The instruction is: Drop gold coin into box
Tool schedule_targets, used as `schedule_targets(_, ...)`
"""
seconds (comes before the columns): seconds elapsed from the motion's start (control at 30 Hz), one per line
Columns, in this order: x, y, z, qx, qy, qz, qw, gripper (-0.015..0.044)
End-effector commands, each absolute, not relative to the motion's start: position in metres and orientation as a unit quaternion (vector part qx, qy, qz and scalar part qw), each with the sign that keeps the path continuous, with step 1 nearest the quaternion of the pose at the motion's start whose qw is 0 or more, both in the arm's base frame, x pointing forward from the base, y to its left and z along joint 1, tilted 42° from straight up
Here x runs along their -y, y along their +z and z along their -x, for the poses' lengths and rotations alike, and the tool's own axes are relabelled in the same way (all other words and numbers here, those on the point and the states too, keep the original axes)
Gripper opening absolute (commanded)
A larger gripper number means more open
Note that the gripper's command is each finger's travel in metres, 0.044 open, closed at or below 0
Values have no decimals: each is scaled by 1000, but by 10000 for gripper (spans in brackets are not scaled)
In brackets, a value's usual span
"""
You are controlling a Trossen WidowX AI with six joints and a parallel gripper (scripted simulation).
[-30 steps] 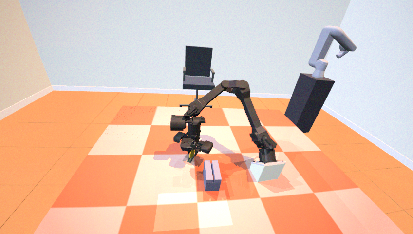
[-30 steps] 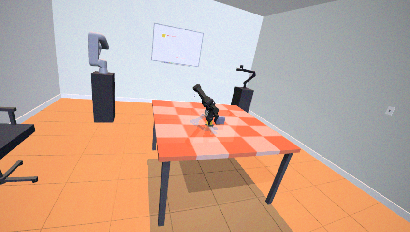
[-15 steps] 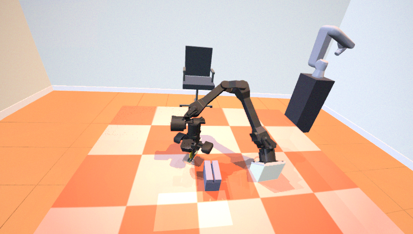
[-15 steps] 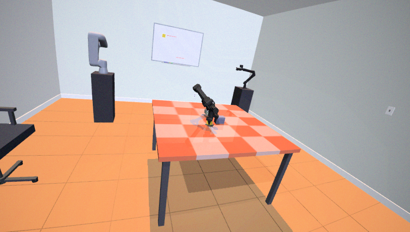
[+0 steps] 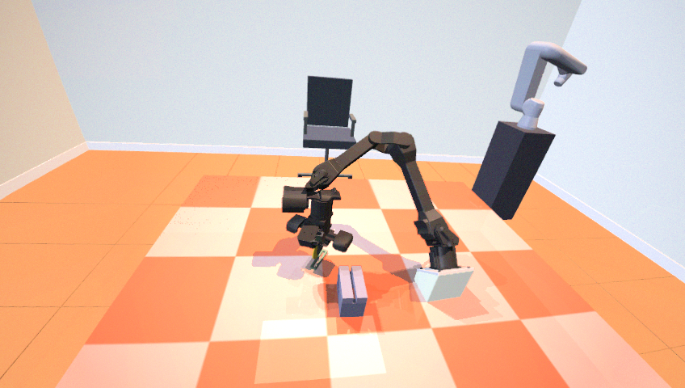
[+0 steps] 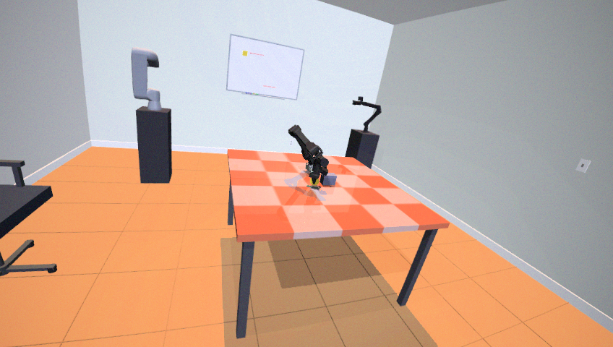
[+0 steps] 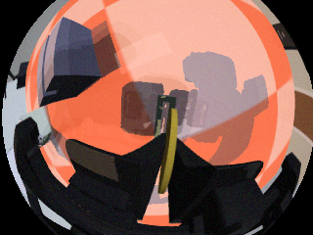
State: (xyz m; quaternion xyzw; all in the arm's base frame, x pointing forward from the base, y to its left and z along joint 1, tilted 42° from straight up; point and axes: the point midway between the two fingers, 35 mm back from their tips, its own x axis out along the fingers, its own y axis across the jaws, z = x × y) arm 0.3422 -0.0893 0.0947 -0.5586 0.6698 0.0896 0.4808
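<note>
The gold coin (image 5: 315, 251) (image 6: 316, 183) (image 7: 168, 157) stands on edge between the fingertips of my gripper (image 5: 317, 245) (image 6: 315, 178) (image 7: 167, 137), which is shut on it. The coin's lower part shows below the fingers. The dark-green holder (image 5: 315, 264) (image 6: 313, 186) (image 7: 166, 98) is just below the coin; in the wrist view the coin is shifted and slightly turned against it. Whether the coin's lower edge is still in the holder cannot be told. The closed grey box (image 5: 352, 308) (image 6: 329, 180) (image 7: 73, 51) stands close by, its lid slot showing in the top view.
The arm's pale base (image 5: 444, 284) stands to the right of the box in the top view. The checkered table top (image 5: 168, 302) (image 6: 266, 221) bears everything. A chair (image 5: 329, 103) and a pedestal (image 5: 511, 168) with another arm stand beyond the table.
</note>
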Motion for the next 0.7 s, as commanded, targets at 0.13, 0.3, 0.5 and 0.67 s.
schedule_targets(0.13, 77, 110, -342, -671, 89, 558, 481, 0)
schedule_targets(0.3, 69, 119, -341, -672, 91, 557, 479, 0)
schedule_targets(0.5, 59, 130, -338, -675, 93, 556, 476, 0)
schedule_targets(0.67, 51, 140, -336, -677, 95, 556, 473, 0)
